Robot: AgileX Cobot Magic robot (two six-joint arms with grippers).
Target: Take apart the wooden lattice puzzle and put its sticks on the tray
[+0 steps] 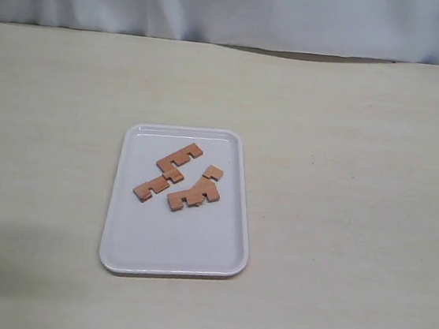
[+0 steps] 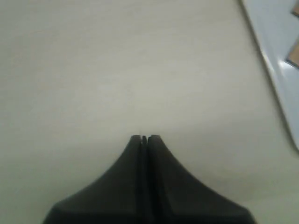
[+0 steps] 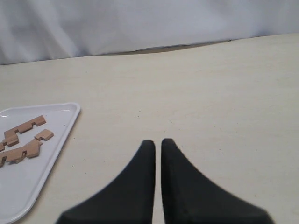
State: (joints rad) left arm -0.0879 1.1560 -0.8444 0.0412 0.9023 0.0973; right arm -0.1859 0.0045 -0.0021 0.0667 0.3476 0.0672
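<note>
We see the sticks (image 1: 179, 157) lying apart on the white tray (image 1: 174, 247), frame centre; two may touch, too small to tell. The left fingers (image 2: 136, 141) are pressed together, the right fingers (image 3: 147, 148) a sliver apart, both empty over the table (image 1: 359, 188). Looks done.

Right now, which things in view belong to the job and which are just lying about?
Job: the sticks, lying apart on the tray; left pincer and right pincer, both over the table beside the tray.
Not the job: the table; the white cloth behind it.
</note>
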